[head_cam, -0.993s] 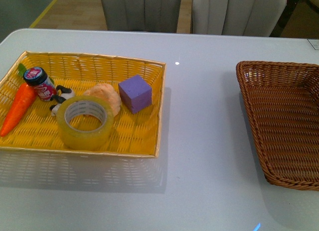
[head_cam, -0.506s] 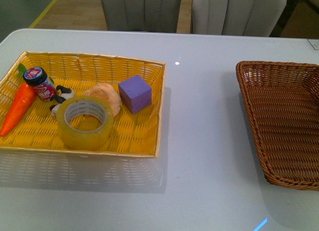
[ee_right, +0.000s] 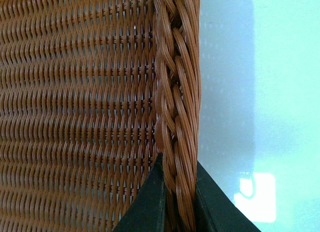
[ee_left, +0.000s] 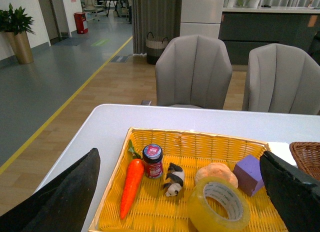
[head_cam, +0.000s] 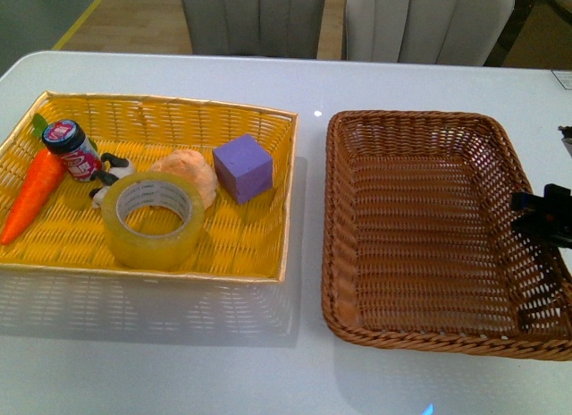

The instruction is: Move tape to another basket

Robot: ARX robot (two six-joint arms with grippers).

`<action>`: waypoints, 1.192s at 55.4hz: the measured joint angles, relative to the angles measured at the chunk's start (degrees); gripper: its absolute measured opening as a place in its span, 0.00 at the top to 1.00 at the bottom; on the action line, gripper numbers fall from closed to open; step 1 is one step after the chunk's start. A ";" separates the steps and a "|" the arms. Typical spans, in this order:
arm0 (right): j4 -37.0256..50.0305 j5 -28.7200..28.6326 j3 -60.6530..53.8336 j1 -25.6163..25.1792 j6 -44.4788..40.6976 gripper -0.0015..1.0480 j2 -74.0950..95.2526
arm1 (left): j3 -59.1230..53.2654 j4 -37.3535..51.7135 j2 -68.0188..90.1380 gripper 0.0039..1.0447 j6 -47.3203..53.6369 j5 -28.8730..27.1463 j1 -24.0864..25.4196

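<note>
Big shift: pulls the basket [head_cam: 420,245] leftward, now just beside the yellow basket [head_cam: 259,129], which shortens the carry. Pinches its right rim with the right gripper [head_cam: 541,214]. Leaves the tape [head_cam: 152,241] at the yellow basket's front, well apart from that gripper. Holds the left gripper [ee_left: 179,159] spread wide, apart from the tape.

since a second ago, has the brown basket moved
Yes. The brown basket has slid left, its left rim now close to the yellow basket, which has not shifted. The right gripper is clamped on its right rim.
</note>
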 joint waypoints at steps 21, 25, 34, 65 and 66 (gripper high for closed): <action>-1.29 1.73 0.52 4.24 3.82 0.95 0.04 | 0.00 0.00 0.00 0.08 0.00 0.00 0.00; -1.51 1.66 0.85 4.42 3.82 0.88 0.26 | 0.00 0.00 0.00 0.08 0.02 0.00 0.00; -1.03 1.68 0.94 4.44 3.85 0.65 0.35 | 0.00 0.00 0.00 0.08 0.02 0.00 0.00; 8.28 -2.40 -19.43 -2.95 2.51 0.09 -33.55 | 0.00 0.00 0.00 0.08 0.02 0.00 0.00; 8.98 -2.10 -19.69 -2.97 2.36 0.09 -33.79 | 0.00 0.00 0.00 0.08 0.00 0.00 0.00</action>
